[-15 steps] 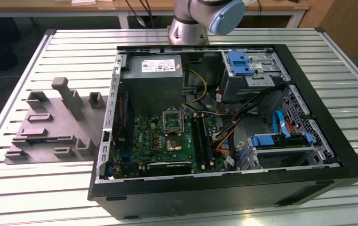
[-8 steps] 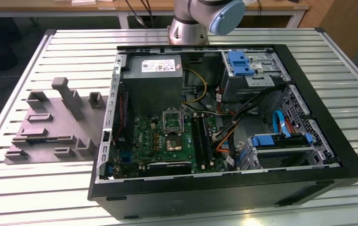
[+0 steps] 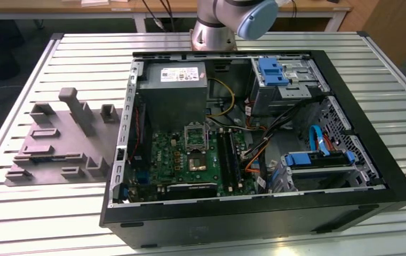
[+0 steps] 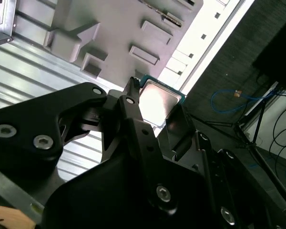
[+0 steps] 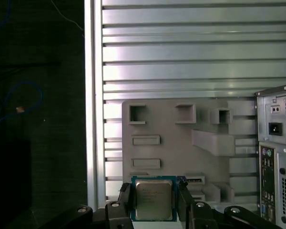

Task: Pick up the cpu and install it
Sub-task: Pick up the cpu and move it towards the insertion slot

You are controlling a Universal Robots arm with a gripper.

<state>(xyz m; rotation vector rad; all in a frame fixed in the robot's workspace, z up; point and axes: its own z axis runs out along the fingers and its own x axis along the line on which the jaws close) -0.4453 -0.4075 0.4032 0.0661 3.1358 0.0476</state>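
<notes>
Cpu (image 5: 154,199) sits between the two black fingers (image 5: 125,196) of the gripper (image 5: 154,191), one finger pressed on each of two opposite edges. Its silvery top and thin rim show in both wrist views.

The slatted metal table (image 3: 60,224) carries everything. On it lies the black case (image 3: 395,181), on its side with the open face up. It takes most of the table toward the exterior view's right. One corner of the case, with its back panel, shows in the first wrist view (image 5: 281,157).

Just beside the case, on the exterior view's left, a flat grey plate (image 3: 53,160) lies on the slats. Raised grey blocks and pockets stand on it — one tall slanted block among low ones.

The arm (image 3: 221,24) rises from the far edge of the table, behind the case.

Inside the case, the green board (image 3: 181,160) lies flat on the floor. The socket frame (image 3: 194,136) stands on it with its metal lid tilted up.

The fingers are narrow, closed onto the chip. In the first wrist view the chip appears against the near edge of the plate (image 5: 171,152), well apart from the case. In the second wrist view (image 4: 158,101) it appears at the plate's edge (image 4: 119,28), where the slats begin. Whether it touches the plate or hangs clear of it — I cannot tell.
</notes>
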